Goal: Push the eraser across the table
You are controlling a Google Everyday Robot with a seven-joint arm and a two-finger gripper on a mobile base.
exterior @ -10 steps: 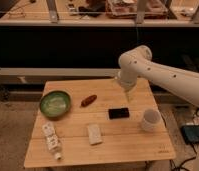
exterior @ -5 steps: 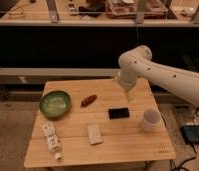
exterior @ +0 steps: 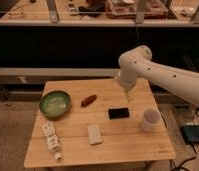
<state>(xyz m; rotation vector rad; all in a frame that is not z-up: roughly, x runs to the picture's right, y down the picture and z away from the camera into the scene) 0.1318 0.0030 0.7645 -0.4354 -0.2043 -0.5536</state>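
Note:
The eraser, a small flat black block, lies on the light wooden table right of centre. My white arm reaches in from the right, and the gripper hangs pointing down above the table, a little behind and to the right of the eraser, apart from it. A white cup stands to the eraser's right.
A green bowl sits at the table's left. A reddish-brown sausage-shaped item lies near the middle back. A pale whitish block lies in front of centre, a white bottle at front left. A dark device lies on the floor to the right.

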